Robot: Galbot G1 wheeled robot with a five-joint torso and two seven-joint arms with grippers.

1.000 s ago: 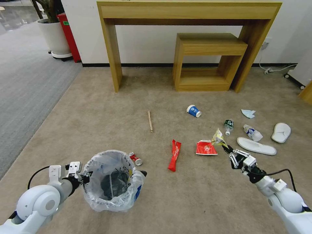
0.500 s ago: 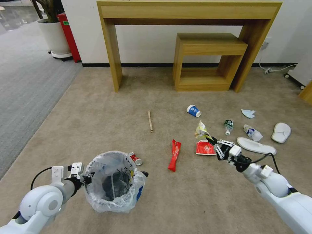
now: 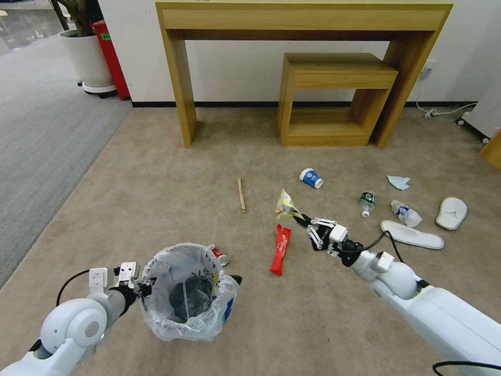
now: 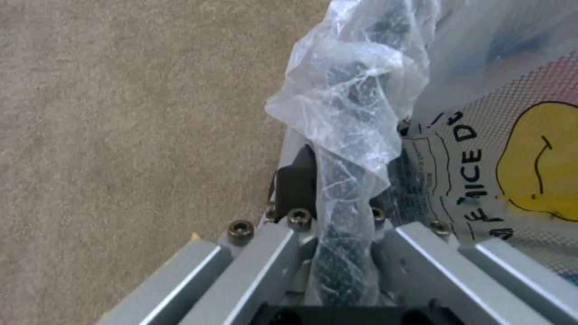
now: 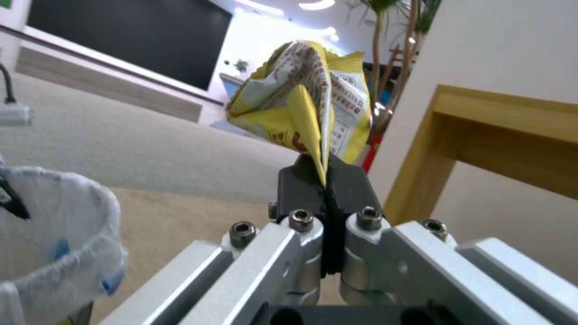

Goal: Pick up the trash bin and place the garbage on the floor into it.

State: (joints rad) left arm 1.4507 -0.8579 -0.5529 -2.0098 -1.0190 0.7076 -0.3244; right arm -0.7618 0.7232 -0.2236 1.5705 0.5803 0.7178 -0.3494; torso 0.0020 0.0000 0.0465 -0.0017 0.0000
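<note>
The trash bin [image 3: 188, 292], whitish with a clear bag liner, sits low at the left with my left gripper [image 3: 140, 286] shut on its rim. In the left wrist view the fingers [image 4: 295, 180] clamp the plastic-covered rim [image 4: 349, 135]. My right gripper [image 3: 301, 219] is shut on a yellow wrapper [image 3: 286, 204] and holds it above the floor [image 3: 156, 198], right of the bin. The right wrist view shows the wrapper [image 5: 307, 99] pinched in the gripper [image 5: 326, 180], with the bin [image 5: 54, 225] beyond. A red wrapper [image 3: 281, 249], crushed can [image 3: 219, 256] and wooden stick [image 3: 241, 195] lie nearby.
Farther right lie a blue-white cup [image 3: 311, 178], small bottle [image 3: 367, 202], crumpled bottle [image 3: 406, 213], light-blue mask [image 3: 399, 182] and two white slippers [image 3: 412, 234], [image 3: 452, 212]. A wooden table [image 3: 302, 21] with a nested shelf [image 3: 334, 99] stands at the wall. Grey carpet [image 3: 36, 130] borders the left.
My right gripper has carried the yellow wrapper leftward, from beside the slippers to above the red wrapper. The left arm and the bin have shifted slightly right.
</note>
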